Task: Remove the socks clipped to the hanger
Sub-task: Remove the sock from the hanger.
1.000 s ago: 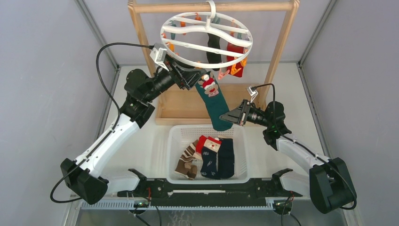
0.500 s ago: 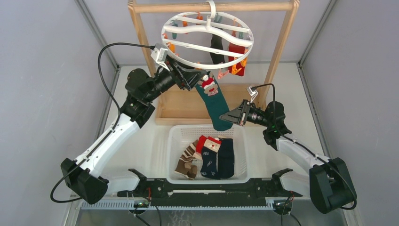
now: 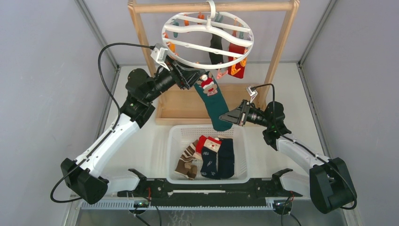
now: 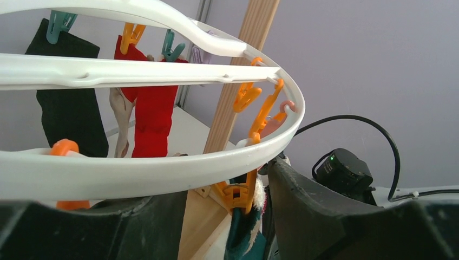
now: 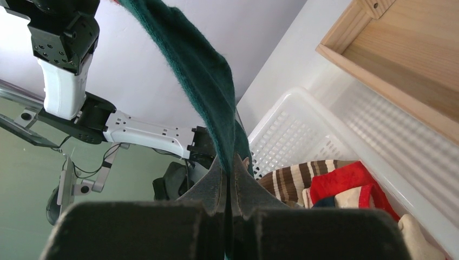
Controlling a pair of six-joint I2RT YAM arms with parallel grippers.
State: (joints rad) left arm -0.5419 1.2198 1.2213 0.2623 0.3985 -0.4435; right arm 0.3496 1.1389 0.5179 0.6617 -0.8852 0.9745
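- Beneath the wooden rack (image 3: 282,42), the hanger (image 3: 210,27) hangs by its hook, so its clips dangle within both arms' reach.
- A green sock (image 3: 214,106) hangs from an orange clip (image 4: 238,195) on the near rim, directly over the basket (image 3: 174,136).
- The left gripper (image 3: 195,77) has its fingers spread on either side of that clip, probably to squeeze it open.
- The right gripper (image 3: 226,117) is pressed together on the sock's toe end, holding it taut for a pull.
- A red sock (image 3: 235,59) and a black sock (image 3: 215,52) remain clipped at the far side, while other socks (image 3: 209,157) lie in the basket.
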